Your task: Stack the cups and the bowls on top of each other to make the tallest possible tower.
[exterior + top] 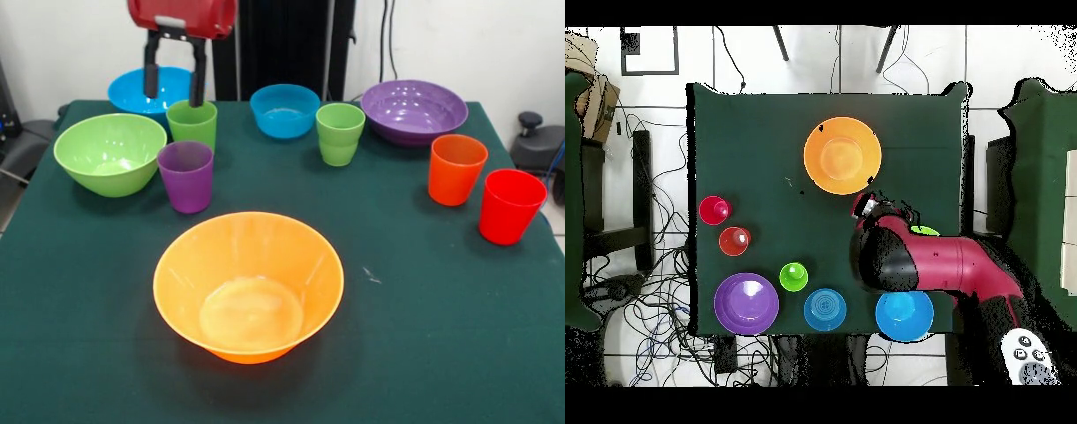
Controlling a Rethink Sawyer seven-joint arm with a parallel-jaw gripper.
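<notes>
My gripper hangs open and empty on the left, its fingertips high above the table, in front of a lime green cup. A purple cup stands in front of that cup, beside the lime green bowl. The big orange bowl sits upright and empty near the front; it also shows in the overhead view. The second green cup, orange cup and red cup stand apart on the right. Nothing is stacked. In the overhead view the arm hides the left cups and most of the green bowl.
The large blue bowl sits behind the gripper, the smaller blue bowl at the back middle, the wide purple bowl at the back right. All stand on the dark green table cloth. Chairs and cables surround the table.
</notes>
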